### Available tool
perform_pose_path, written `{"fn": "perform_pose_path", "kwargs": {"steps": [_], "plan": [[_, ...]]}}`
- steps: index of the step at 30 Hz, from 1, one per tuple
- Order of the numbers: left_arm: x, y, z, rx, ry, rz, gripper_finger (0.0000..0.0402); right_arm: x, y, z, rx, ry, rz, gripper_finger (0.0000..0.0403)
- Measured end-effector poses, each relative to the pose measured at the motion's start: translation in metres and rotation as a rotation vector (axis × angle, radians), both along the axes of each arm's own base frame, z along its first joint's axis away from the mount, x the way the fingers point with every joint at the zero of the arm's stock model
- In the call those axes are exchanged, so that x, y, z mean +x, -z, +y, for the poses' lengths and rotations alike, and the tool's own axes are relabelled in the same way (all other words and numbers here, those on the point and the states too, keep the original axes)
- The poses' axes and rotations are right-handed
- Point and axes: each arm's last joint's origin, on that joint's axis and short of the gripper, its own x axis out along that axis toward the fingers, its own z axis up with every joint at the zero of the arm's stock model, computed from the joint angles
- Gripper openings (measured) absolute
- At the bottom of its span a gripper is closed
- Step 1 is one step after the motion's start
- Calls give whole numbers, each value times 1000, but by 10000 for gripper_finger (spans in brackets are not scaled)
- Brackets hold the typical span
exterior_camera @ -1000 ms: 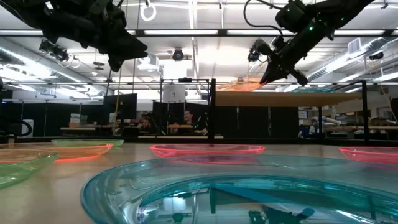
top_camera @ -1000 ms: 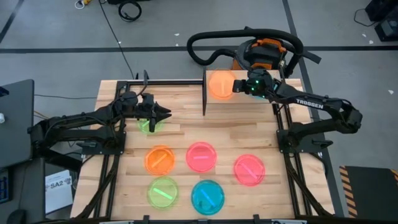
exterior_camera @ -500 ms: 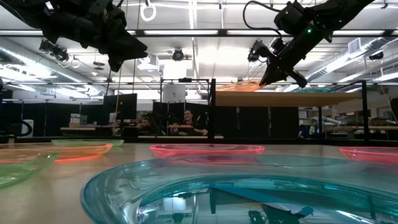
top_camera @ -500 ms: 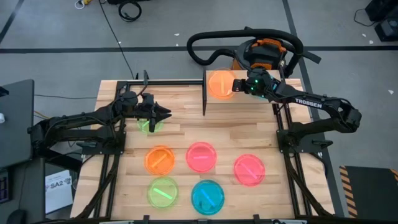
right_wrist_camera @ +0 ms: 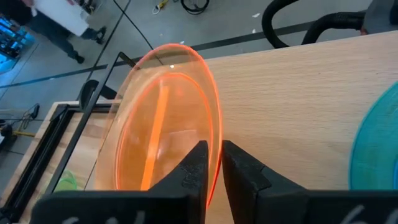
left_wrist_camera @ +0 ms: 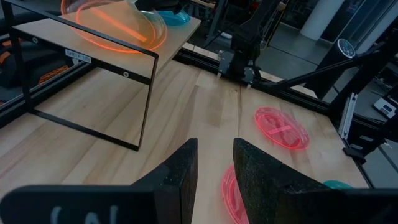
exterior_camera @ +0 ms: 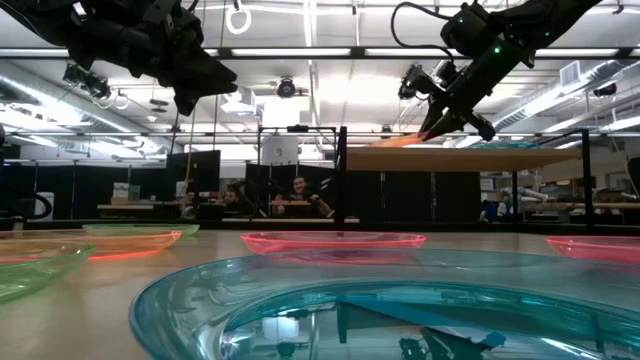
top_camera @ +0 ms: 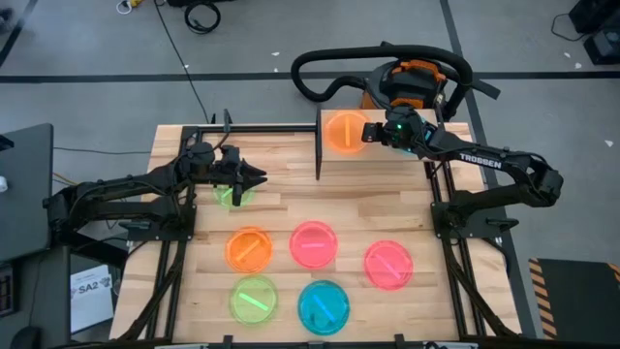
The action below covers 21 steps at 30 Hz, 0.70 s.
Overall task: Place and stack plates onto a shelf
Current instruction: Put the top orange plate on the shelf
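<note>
On the far right part of the wooden surface point(top_camera: 291, 208) stands the shelf point(top_camera: 407, 155), a light board on thin black posts. The right pincer point(top_camera: 368, 134) is over it, its two fingers close together around the rim of an orange plate point(top_camera: 343, 132) lying on the board's left half; whether they still pinch it or have just slackened I cannot tell. A teal plate point(right_wrist_camera: 379, 143) lies beside it on the same board.

The left pincer point(top_camera: 258, 177) hangs clear above a green plate point(top_camera: 229, 195) near the surface's left edge, fingers a little apart and holding nothing.

Six more plates lie loose: that green one, an orange one point(top_camera: 249, 249), a pink one point(top_camera: 314, 243), another pink point(top_camera: 388, 265), a green point(top_camera: 254, 300) and a teal point(top_camera: 324, 307).

These plates look thin, light and fairly stiff, with a glossy plastic skin likely to slip. Lying flat, each offers only its raised rim, so an edge pinch across the lip seems the place to take hold, gently, since a hard squeeze could make one skid or flip.
</note>
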Motion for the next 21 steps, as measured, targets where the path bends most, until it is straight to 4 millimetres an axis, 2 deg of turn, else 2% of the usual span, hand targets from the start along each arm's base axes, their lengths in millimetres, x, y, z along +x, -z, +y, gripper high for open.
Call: {"fn": "perform_pose_path", "kwargs": {"steps": [21], "plan": [[0, 0, 0, -1, 0, 1, 110, -2, 1, -2, -9, -5, 30, 57]]}}
